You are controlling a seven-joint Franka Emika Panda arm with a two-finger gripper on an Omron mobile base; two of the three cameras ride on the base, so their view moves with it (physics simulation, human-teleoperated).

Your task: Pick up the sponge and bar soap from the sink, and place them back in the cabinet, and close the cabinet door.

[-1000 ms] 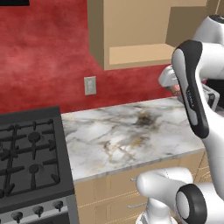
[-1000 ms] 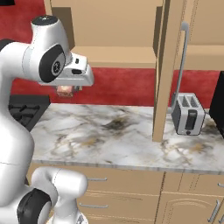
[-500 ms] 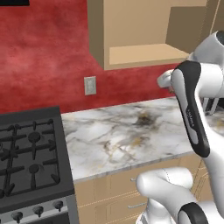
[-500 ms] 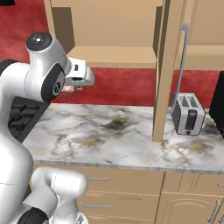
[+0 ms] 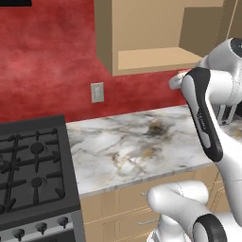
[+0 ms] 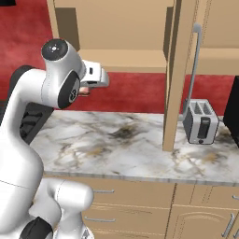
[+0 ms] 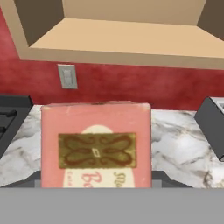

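The bar soap (image 7: 96,142) is a pink block with a brown ornamented label, and my gripper (image 7: 96,183) is shut on it. Dark fingertips (image 7: 31,180) show at either side of its base. In the right base view the gripper (image 6: 88,88) holds the soap (image 6: 83,91) above the counter, just below and in front of the cabinet (image 6: 126,60). The cabinet's bare tan shelf (image 7: 131,39) lies ahead and above the soap. The cabinet door (image 6: 173,79) stands open, edge-on, with its silver bar handle (image 6: 194,65). The sponge and the sink are out of view.
A marble counter (image 5: 142,142) runs under the cabinet (image 5: 151,59). A black gas stove (image 5: 28,160) sits at its left end and a steel toaster (image 6: 200,121) stands to the right, behind the open door. A wall outlet (image 5: 97,92) is on the red wall.
The hand has moved a little forward and right toward the cabinet opening with the bar soap still held. The arm's upper links have dipped lower.
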